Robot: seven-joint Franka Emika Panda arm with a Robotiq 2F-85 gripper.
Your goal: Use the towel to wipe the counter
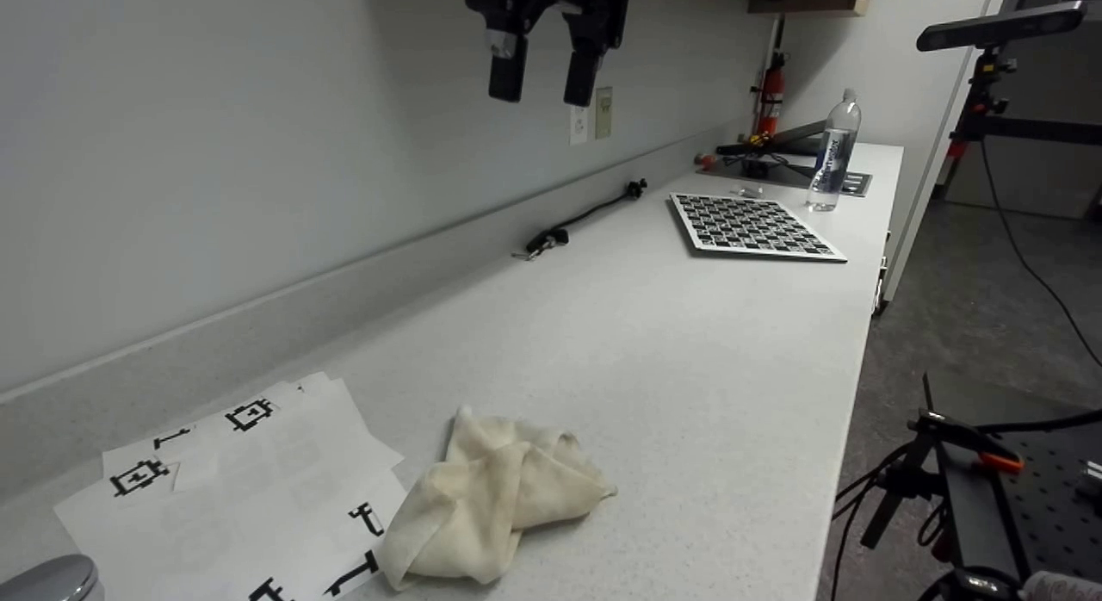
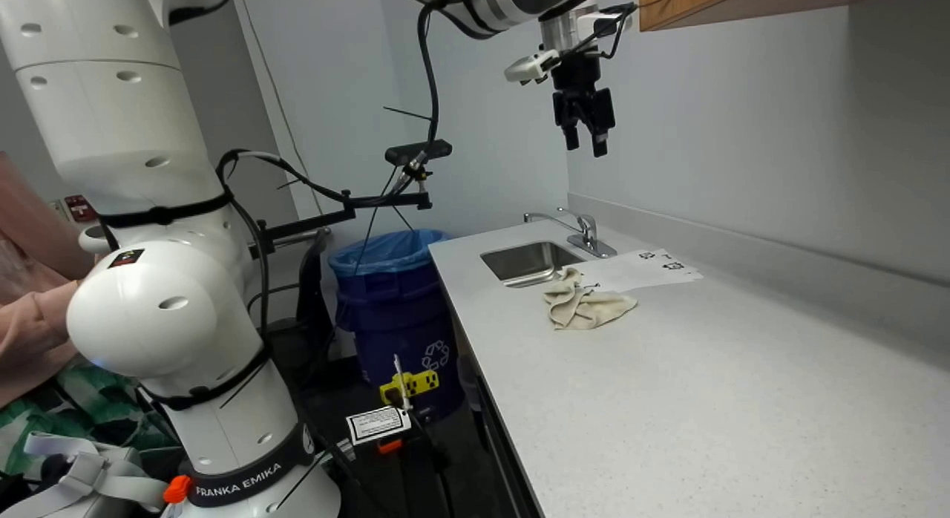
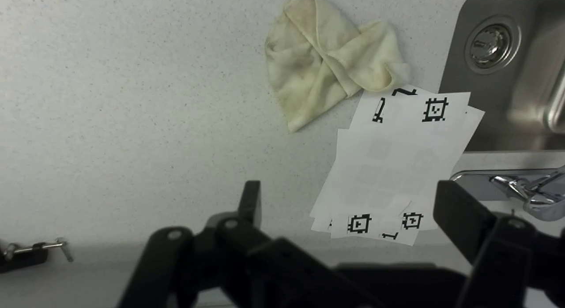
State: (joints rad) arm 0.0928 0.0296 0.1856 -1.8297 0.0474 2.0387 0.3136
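Observation:
A crumpled cream towel [image 1: 499,498] lies folded over itself on the light speckled counter [image 1: 689,368]. The towel also shows in an exterior view [image 2: 586,310] near the sink, and at the upper middle of the wrist view [image 3: 326,56]. One of its edges overlaps the paper sheets. My black gripper [image 1: 542,100] is open and empty, high above the counter; it also shows in an exterior view [image 2: 586,151]. In the wrist view, its fingers [image 3: 348,183] are wide apart, with the papers below between them and the towel farther up the picture.
White printed sheets [image 3: 393,158] lie beside the towel. A steel sink [image 3: 490,133] and faucet [image 2: 586,236] are close by. A clamp with a cable [image 1: 551,238] lies along the wall. A checkered board [image 1: 749,226] and bottle [image 1: 835,153] stand farther along. A wooden cabinet [image 2: 712,6] hangs above.

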